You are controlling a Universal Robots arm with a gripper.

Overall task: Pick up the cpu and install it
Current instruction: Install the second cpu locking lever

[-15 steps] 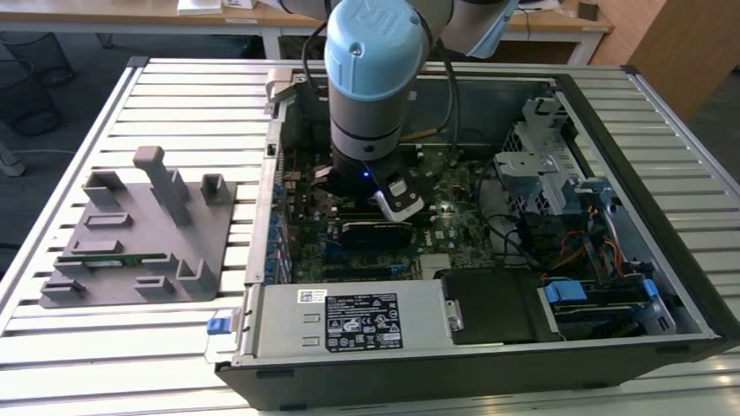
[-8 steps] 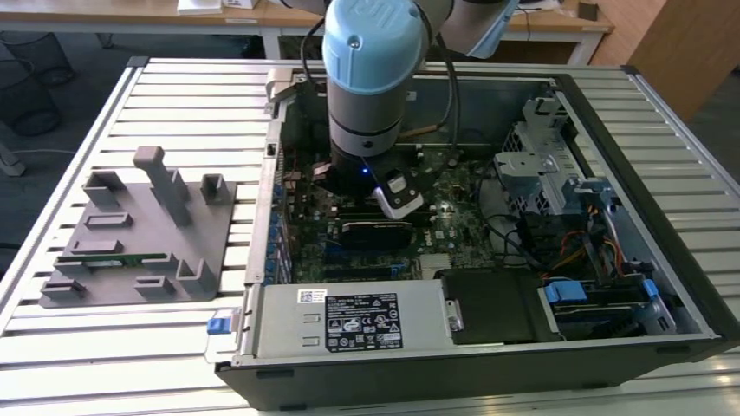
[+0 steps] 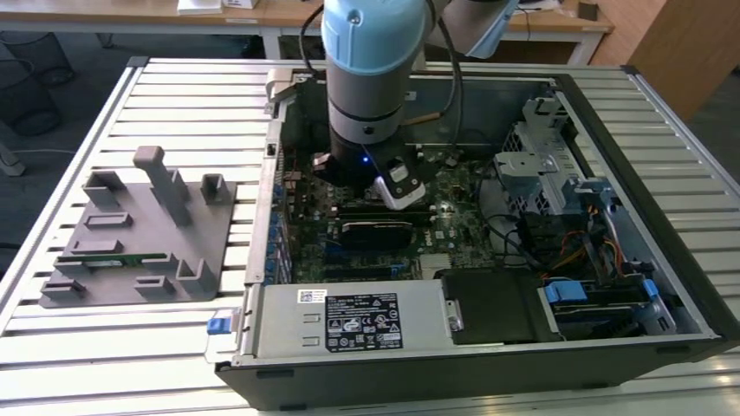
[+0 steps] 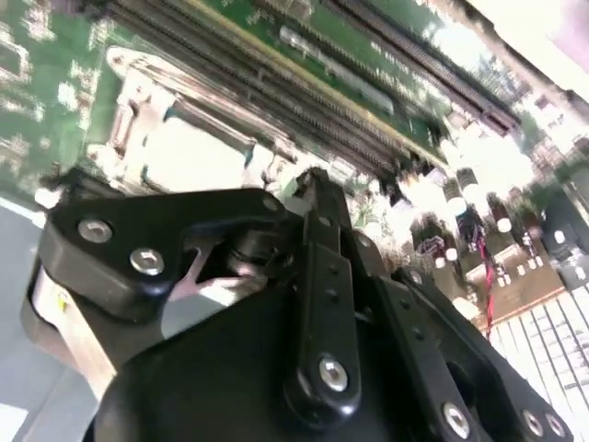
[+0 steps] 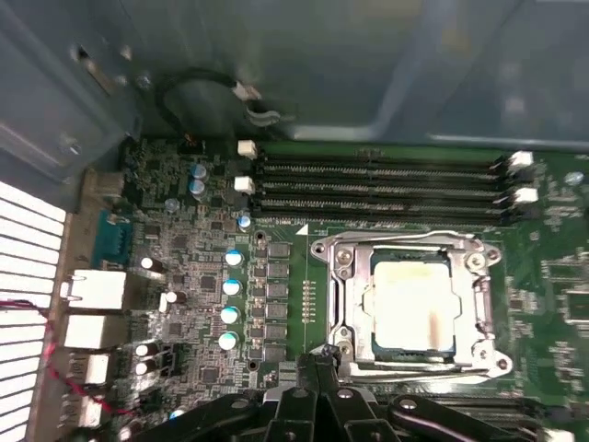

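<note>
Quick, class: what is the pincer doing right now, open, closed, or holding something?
Pincer: closed; it holds no chip, hovering beside the chip already lying in its socket on the board.

No legible text anywhere. A black label with white print and a small white code sticker on the power supply (image 3: 347, 322), toward six o'clock in the exterior view, carrying dense print and perhaps certification marks, none readable. Motherboard (image 5: 193, 276) markings in the first wrist view equally unreadable.
</note>
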